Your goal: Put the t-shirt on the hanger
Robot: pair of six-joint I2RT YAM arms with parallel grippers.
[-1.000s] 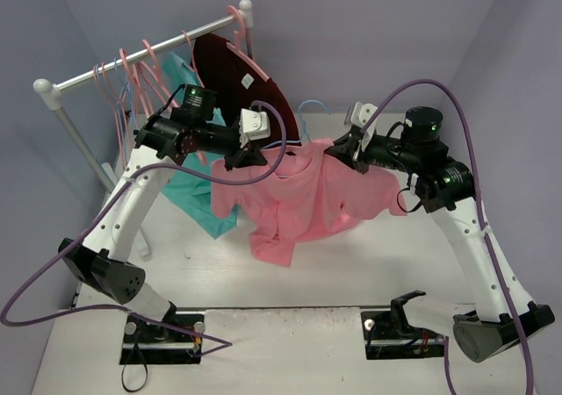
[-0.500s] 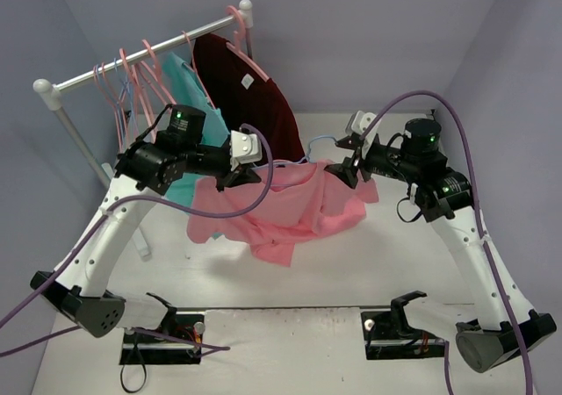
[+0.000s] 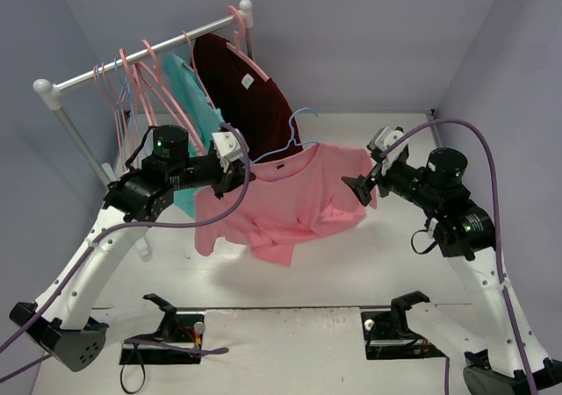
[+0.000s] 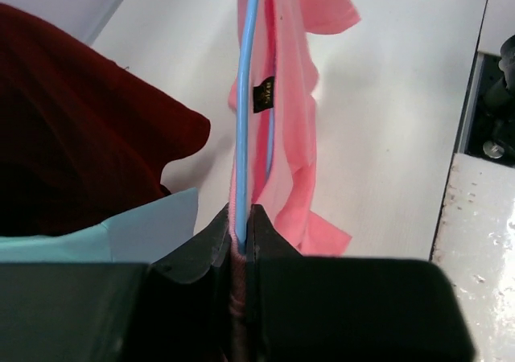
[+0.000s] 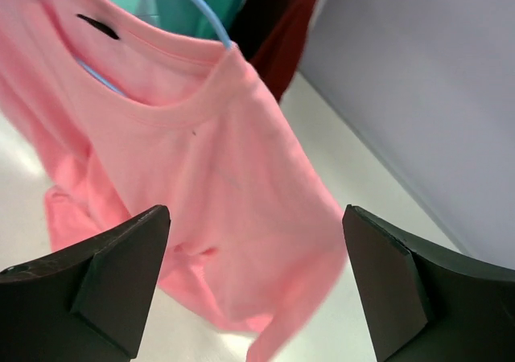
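The salmon-pink t-shirt (image 3: 294, 197) hangs on the thin light-blue hanger (image 3: 297, 123), whose hook rises above the collar. My left gripper (image 3: 230, 172) is shut on the shirt's left shoulder. In the left wrist view the gripper (image 4: 239, 214) pinches the blue hanger (image 4: 244, 96) wire together with a fold of the t-shirt (image 4: 296, 96). My right gripper (image 3: 362, 187) stands open just right of the shirt's other shoulder, apart from it. In the right wrist view the gripper (image 5: 256, 211) is spread wide, with the t-shirt (image 5: 225, 153) and hanger (image 5: 197, 12) beyond it and nothing between its fingers.
A white clothes rack (image 3: 132, 67) stands at the back left with several pink hangers (image 3: 151, 77), a teal shirt (image 3: 188, 77) and a dark maroon shirt (image 3: 250, 92) close behind the left gripper. Purple walls close in the back and sides.
My right gripper has opened, let go of the shirt's shoulder and drawn back to the right. The left arm has shifted left and down, and the shirt now hangs from the hanger.
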